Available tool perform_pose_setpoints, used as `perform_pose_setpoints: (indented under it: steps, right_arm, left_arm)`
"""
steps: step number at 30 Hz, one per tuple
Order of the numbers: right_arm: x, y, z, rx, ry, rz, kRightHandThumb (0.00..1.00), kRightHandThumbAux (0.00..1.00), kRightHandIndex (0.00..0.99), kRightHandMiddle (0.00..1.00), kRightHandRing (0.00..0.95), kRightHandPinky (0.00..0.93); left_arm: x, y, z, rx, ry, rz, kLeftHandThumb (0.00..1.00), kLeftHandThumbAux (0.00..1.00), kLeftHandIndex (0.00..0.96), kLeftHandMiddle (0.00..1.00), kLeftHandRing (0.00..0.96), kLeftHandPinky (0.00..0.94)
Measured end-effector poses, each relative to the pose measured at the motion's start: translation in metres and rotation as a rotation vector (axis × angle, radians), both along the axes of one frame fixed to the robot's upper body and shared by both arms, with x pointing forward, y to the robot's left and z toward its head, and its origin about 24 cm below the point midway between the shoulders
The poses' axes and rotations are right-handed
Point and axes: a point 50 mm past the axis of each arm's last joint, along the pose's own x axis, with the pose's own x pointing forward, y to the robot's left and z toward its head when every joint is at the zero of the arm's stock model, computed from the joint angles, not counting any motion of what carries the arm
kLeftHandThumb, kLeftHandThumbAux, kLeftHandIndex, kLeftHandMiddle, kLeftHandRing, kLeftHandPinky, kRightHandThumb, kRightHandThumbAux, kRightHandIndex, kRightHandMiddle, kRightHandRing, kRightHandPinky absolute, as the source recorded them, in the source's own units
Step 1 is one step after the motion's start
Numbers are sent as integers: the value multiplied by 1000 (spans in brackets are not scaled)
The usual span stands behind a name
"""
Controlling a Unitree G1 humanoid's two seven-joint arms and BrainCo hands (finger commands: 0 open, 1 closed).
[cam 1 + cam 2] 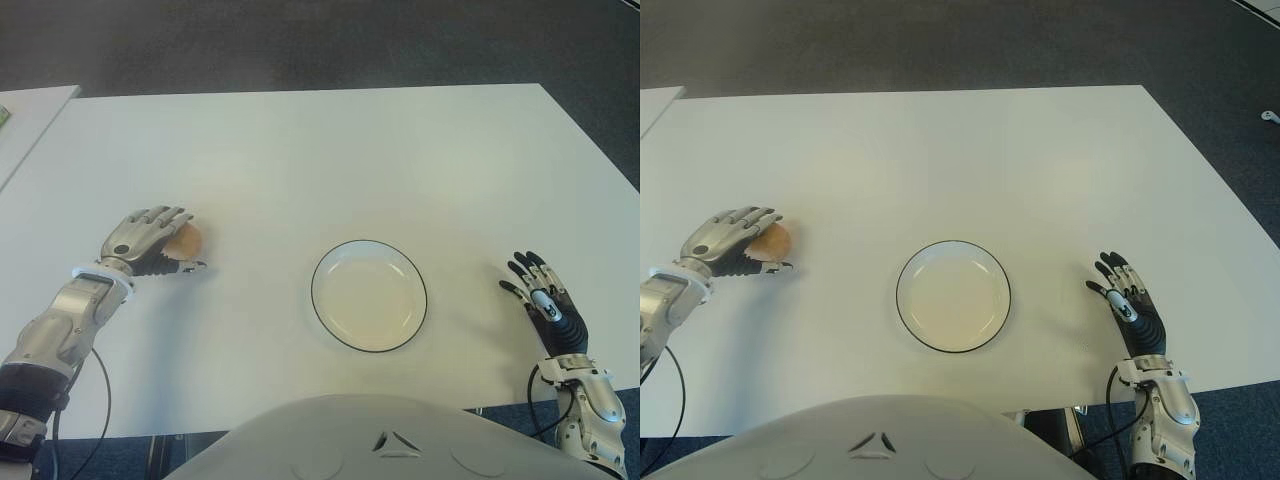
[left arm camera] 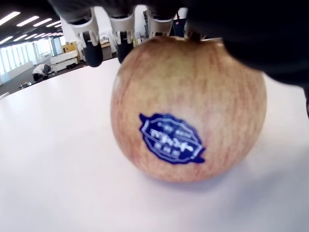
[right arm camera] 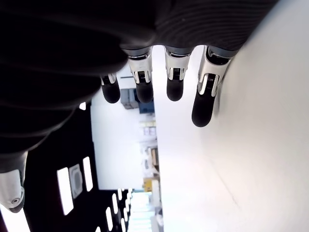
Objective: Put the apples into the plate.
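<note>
the robot's own grey chest is filling the near edge of the head views, and just beyond it a white plate [image 1: 369, 295] with a dark rim is sitting empty on the white desk [image 1: 330, 160], centred in front of the body where either arm could reach it.

well to the plate's left, the left hand [image 1: 150, 240] is draped over a single apple [image 2: 188, 108], the only one in view. its fingers [image 2: 92, 53] are still spread open, reaching past the far side of the fruit with the thumb on the near side, forming a cage around it. the apple, pale red and yellow with a blue sticker, is sitting on the desk, so this looks like a grasp about to be closed ahead of a lift; the hold is not yet firm.

the right hand [image 1: 540, 295] is showing to the plate's right, well apart from it, fingers [image 3: 203, 104] straight, spread and holding nothing, apparently kept clear of the left arm's path.
</note>
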Motion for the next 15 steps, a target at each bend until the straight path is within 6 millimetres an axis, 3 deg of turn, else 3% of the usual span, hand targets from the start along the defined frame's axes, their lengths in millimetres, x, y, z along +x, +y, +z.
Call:
perform_pose_setpoints:
  steps: [15]
  right_arm:
    - [-9,-3,5,-9,5,28,97,525,11,18,0,11]
  left_arm:
    - [12,5,-12,18,-35,1,284,280,49,7,2,77]
